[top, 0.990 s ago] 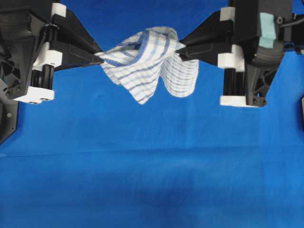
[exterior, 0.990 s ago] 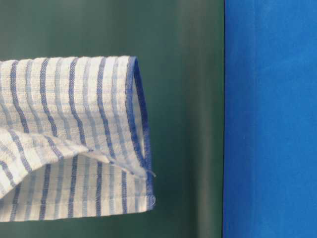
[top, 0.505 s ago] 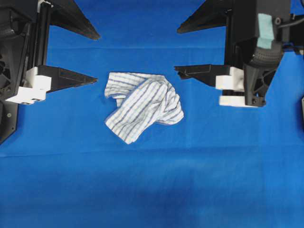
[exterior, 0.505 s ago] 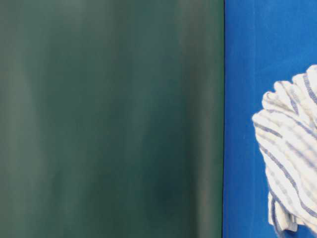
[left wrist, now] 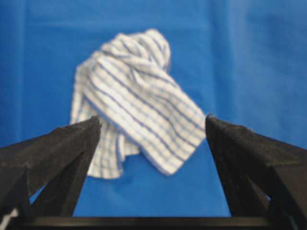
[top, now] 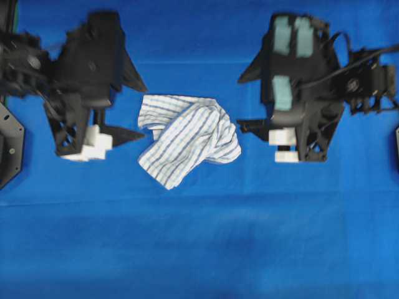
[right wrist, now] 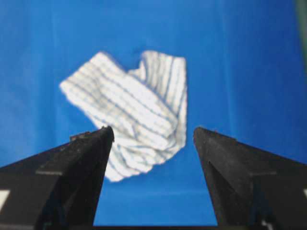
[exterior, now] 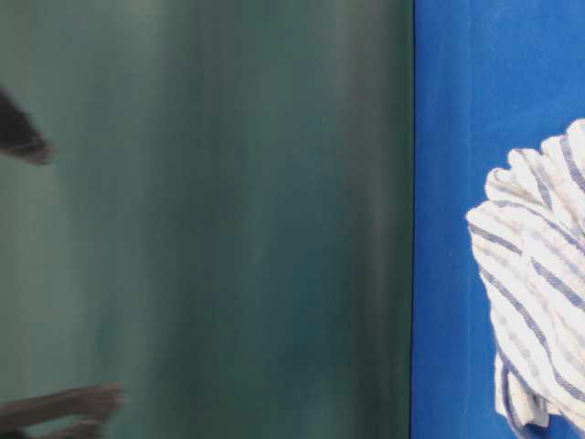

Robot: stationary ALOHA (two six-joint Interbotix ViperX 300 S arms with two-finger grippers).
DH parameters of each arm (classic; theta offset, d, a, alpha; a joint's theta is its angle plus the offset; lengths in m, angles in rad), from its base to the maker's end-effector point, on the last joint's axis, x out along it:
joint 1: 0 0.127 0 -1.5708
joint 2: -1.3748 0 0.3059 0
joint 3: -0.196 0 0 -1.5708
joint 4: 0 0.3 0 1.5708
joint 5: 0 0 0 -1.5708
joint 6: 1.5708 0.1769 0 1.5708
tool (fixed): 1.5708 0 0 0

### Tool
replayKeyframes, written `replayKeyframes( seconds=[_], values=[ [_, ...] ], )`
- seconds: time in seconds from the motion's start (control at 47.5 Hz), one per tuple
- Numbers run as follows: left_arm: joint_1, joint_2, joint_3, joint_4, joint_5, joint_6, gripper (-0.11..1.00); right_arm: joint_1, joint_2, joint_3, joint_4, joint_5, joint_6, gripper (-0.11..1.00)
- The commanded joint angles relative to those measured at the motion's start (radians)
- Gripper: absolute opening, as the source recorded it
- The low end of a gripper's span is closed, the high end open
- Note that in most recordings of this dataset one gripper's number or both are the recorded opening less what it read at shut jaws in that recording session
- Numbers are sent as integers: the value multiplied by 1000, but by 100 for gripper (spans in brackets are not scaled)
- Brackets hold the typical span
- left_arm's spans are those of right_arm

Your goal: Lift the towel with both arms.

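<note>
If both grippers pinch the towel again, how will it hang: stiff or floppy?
Probably floppy: the towel lies crumpled in soft folds on the blue tablecloth, so it should sag between pinch points. It looks thin and light, so a shallow corner pinch might slip.

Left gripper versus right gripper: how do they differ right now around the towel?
The left gripper sits on the left of the towel in the overhead view, pointing right; the right gripper sits on the other side, pointing left. The right gripper's arm carries teal pads on top; the left gripper's arm shows none. Shared: both are open, empty and clear of the towel, which lies crumpled on the tablecloth.
</note>
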Motion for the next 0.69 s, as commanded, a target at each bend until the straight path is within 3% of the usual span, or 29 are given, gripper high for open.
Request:
replayKeyframes(
  seconds=[0.0, 0.379, 0.674],
  values=[
    [-12, -6, 49, -2, -77, 3, 91, 3, -8, 48, 3, -60, 17, 67],
    [-26, 44, 258, -2, -324, 5, 91, 2, 37, 301, 3, -330, 74, 67],
    [-28, 173, 347, -2, -499, 5, 91, -17, 153, 400, 2, -512, 86, 67]
  ],
)
